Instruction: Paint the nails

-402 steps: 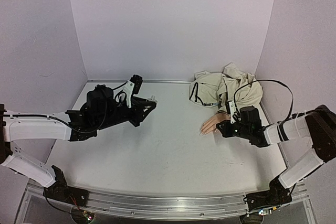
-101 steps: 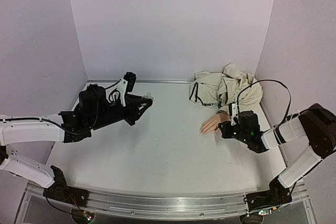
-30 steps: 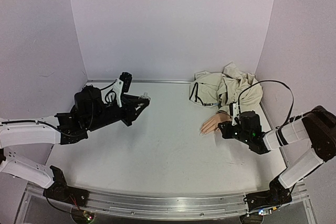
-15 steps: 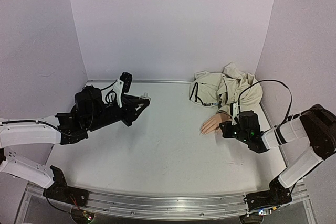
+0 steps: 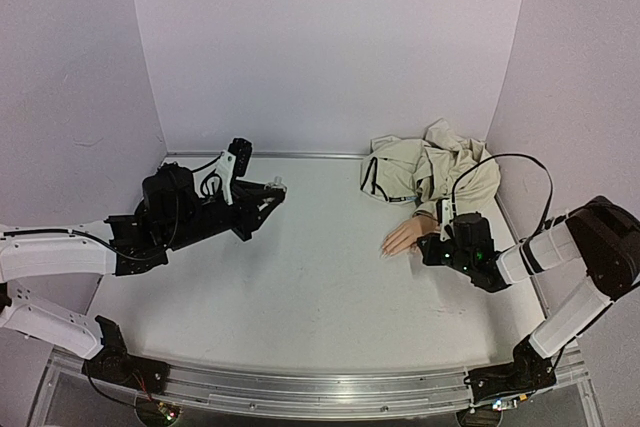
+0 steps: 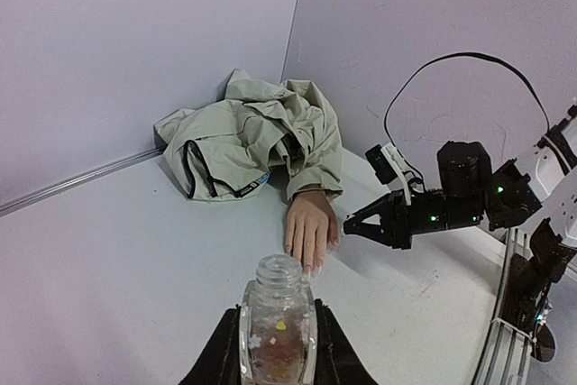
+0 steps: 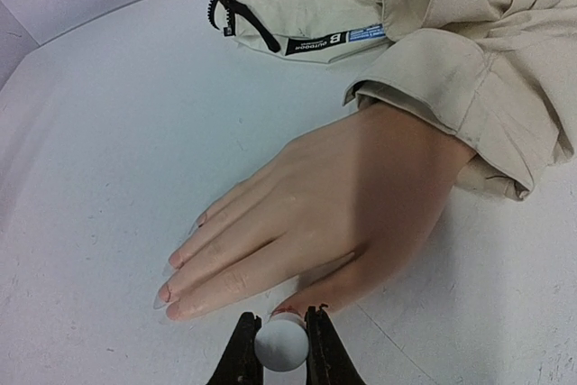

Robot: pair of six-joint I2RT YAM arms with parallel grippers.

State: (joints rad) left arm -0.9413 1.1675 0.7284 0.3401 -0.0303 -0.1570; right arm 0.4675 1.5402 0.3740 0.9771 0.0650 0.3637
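Barely anything's moved in the last second, but compared with the earliest shot the left arm has pulled back a bit toward the left edge of the table [image 5: 300, 297]. The left gripper [image 6: 277, 335] is clamped on a small clear bottle [image 6: 277, 290], upright, neck open, coloured bits inside, held up over the left side.

The mannequin hand [image 7: 334, 209] lies palm down near the right edge, its sleeve running back to the beige jacket [image 5: 430, 169] bunched in the far right corner. The nails [image 7: 171, 263] point toward the middle of the table.

The right gripper [image 7: 281, 335] sits low, just beside the thumb side of that hand, pinching a small white round knob [image 7: 281, 347]. Can't tell what the knob belongs to.
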